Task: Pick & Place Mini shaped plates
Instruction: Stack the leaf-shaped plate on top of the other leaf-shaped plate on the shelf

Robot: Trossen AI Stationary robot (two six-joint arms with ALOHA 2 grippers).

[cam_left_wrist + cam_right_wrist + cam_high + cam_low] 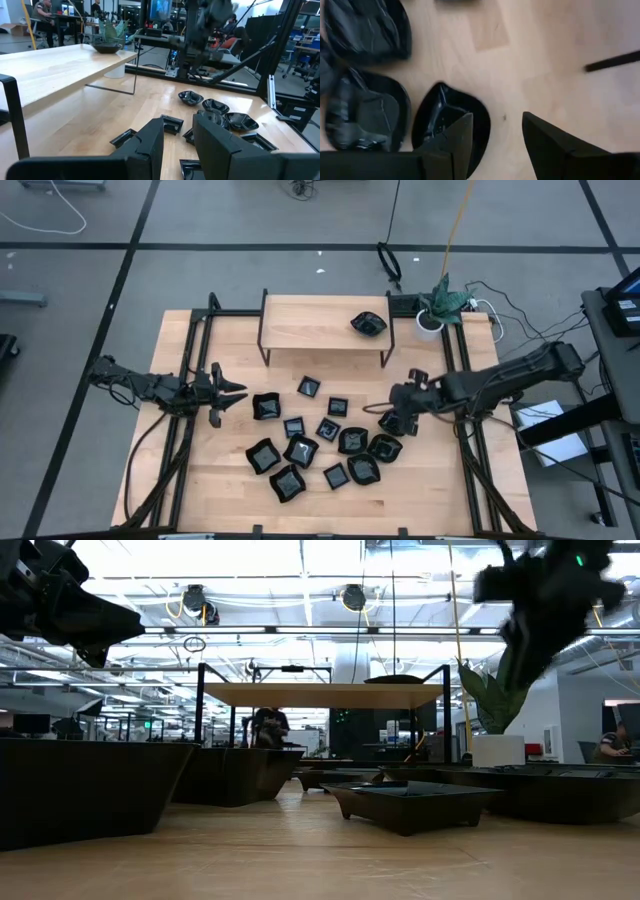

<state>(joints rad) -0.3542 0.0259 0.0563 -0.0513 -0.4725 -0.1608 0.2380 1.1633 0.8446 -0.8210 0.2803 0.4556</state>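
Table (pixel 230 510): pale wood, black frame rails along both sides.
Shelf (pixel 320 322): raised wooden board on black legs at the far middle of the table; one wavy-rimmed plate (pixel 368 323) sits on its right end.
Arms: left arm comes in from the left edge, right arm from the right edge, both low over the table.
Plates (pixel 300 450): glossy black dishes scattered on the table in front of the shelf, squares toward the left and middle, roundish wavy ones toward the right.
Plant (pixel 442 302): green leaves in a white pot, at the far right corner beside the shelf.
Left pincer (pixel 228 392): released, fingers apart with nothing between them, hanging above bare wood just left of the nearest square plate (pixel 266 407).
Right pincer (pixel 392 423): released, fingers spread and grasping nothing, pointing down at the right edge of the scatter; one finger (pixel 456 137) hangs over the rim of a roundish plate (pixel 437 120), the other over bare wood beside it. Whether that finger touches the plate, cannot tell.
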